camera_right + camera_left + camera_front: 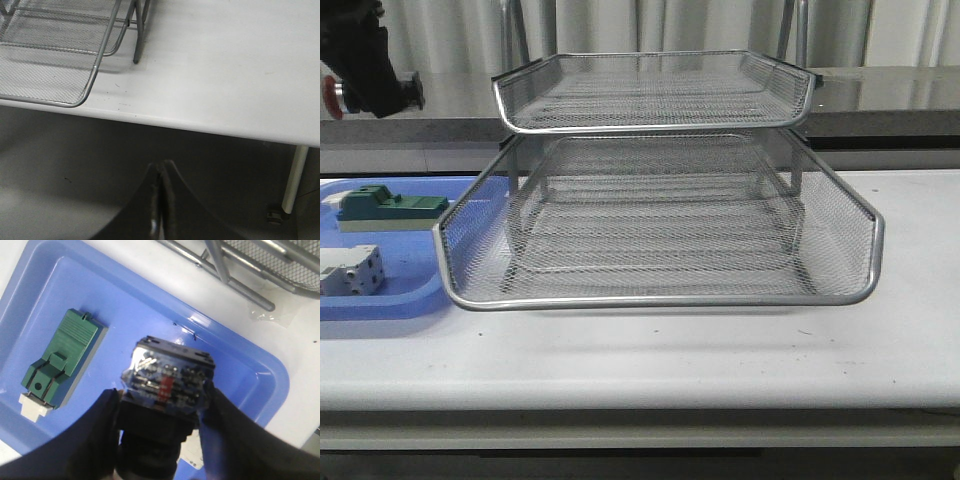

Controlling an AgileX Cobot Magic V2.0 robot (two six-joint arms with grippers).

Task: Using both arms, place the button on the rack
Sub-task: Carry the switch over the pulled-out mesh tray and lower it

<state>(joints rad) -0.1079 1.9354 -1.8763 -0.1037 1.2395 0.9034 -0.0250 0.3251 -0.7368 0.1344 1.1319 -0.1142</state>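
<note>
Table (640, 365): white, front edge nearest the camera.

Rack (660, 262): silver wire mesh, centre of table. Bottom tier projects forward; top tier (655, 90) sits further back and higher. No part lies in any visible tier.

Tray (380, 300): blue, flat, touching or just beside the rack's left side. Holds a white part (350, 270) at the front and a green part (390, 207) behind it.

Left gripper (162, 405): raised high at far left, above the tray. Fingers pinch the button (167, 377) by its body; wrist view shows the clear-wrapped rear block toward the camera, a black finger (100, 420) on each side. Red head (332, 93) just visible at the front view's left edge.

Right gripper (160, 200): off the table's right front edge, over the floor, well apart from the rack. Fingers pressed together, holding nothing.

Step in hand, by judgement: button lifted from the tray, carry toward the rack under way or about to begin. Next move calls for travel rightward, clearing the tier rims, or a transfer to the right gripper, which would first need to spread its fingers and approach.
</note>
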